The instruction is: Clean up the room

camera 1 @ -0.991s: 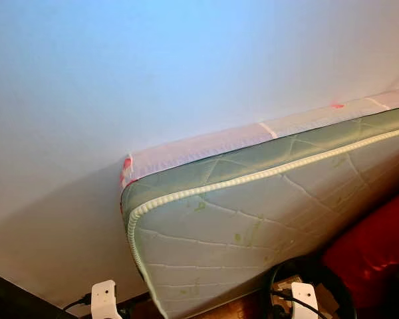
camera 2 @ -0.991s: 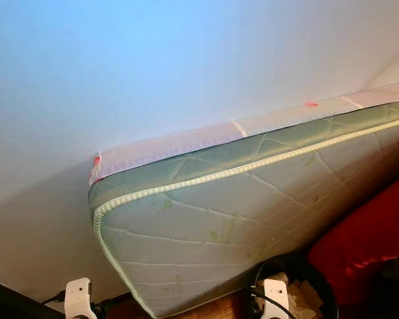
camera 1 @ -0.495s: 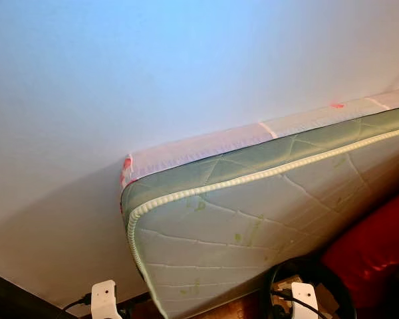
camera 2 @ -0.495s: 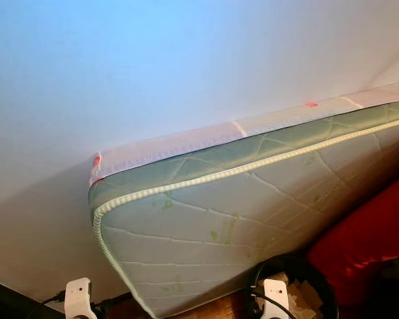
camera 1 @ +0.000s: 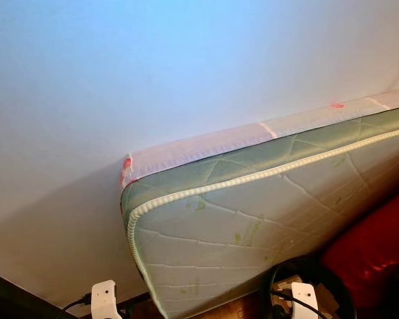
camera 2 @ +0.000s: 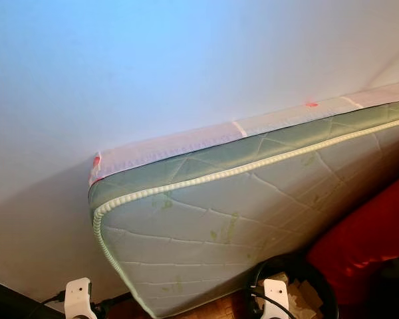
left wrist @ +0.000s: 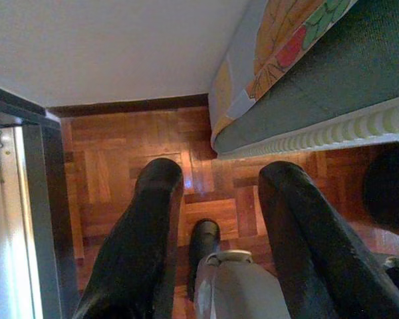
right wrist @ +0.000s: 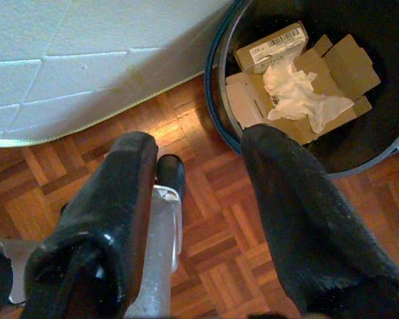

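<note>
A pale green quilted mattress (camera 1: 266,212) leans on its side against the white wall (camera 1: 153,73). Below it at the right stands a dark round bin (right wrist: 359,143) holding cardboard scraps (right wrist: 272,46) and crumpled white paper (right wrist: 299,96). My right gripper (right wrist: 193,166) hangs open over the parquet floor (right wrist: 219,232) beside the bin's rim, nothing between its fingers. My left gripper (left wrist: 216,186) is also open and empty, above the floor near the mattress's lower corner (left wrist: 306,113). The white wrist parts of both arms (camera 1: 105,299) (camera 1: 304,297) show at the bottom of the eye views.
A red cushion or cover (camera 1: 376,242) lies at the right beside the bin. A metal door frame or rail (left wrist: 33,219) stands close by the left gripper. A dark baseboard (left wrist: 133,105) runs along the wall. A patterned sheet (left wrist: 279,33) covers the mattress's back face.
</note>
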Available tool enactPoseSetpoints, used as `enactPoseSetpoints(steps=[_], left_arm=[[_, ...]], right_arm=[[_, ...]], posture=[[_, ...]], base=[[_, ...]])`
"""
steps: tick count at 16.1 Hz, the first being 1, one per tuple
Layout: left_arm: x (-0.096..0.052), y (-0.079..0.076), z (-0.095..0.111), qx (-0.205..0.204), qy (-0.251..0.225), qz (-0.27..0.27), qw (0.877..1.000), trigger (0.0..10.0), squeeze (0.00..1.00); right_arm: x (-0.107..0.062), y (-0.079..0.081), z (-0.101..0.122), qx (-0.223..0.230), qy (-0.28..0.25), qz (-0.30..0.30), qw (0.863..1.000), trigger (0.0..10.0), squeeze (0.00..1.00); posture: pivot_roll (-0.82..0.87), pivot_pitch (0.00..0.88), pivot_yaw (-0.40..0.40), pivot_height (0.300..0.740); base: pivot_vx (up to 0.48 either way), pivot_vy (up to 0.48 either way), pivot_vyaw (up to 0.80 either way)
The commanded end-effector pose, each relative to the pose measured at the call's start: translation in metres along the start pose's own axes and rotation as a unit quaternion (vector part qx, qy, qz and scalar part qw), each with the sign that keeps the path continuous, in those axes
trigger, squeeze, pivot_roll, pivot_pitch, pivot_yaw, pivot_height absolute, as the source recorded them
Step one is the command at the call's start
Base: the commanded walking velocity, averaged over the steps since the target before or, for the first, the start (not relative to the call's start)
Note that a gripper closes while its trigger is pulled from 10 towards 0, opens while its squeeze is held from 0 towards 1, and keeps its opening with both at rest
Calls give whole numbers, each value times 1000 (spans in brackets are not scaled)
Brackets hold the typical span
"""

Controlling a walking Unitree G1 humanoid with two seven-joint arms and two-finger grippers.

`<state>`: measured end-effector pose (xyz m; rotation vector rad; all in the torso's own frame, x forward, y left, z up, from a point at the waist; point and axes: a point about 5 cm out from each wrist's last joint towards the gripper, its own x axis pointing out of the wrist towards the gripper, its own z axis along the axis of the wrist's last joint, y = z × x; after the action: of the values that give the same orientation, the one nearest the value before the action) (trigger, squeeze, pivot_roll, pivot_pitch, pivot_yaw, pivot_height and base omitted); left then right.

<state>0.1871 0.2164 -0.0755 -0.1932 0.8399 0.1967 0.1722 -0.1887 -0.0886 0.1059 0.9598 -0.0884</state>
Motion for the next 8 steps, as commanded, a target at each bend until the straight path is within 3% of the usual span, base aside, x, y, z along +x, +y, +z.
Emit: enactPoseSetpoints(steps=[1,8], left_arm=[[-16,39,-32,47,55,40,997,10000,0],[-17,42,-32,50,55,40,996,10000,0]], right_arm=[[0,-19,10,11,12,-19,1000,10000,0],[0,-19,10,13,10,-20,1000,10000,0]], posture=[[34,0,11,740],[33,0,12,740]], base=[[0,0,0],[-272,0,0]])
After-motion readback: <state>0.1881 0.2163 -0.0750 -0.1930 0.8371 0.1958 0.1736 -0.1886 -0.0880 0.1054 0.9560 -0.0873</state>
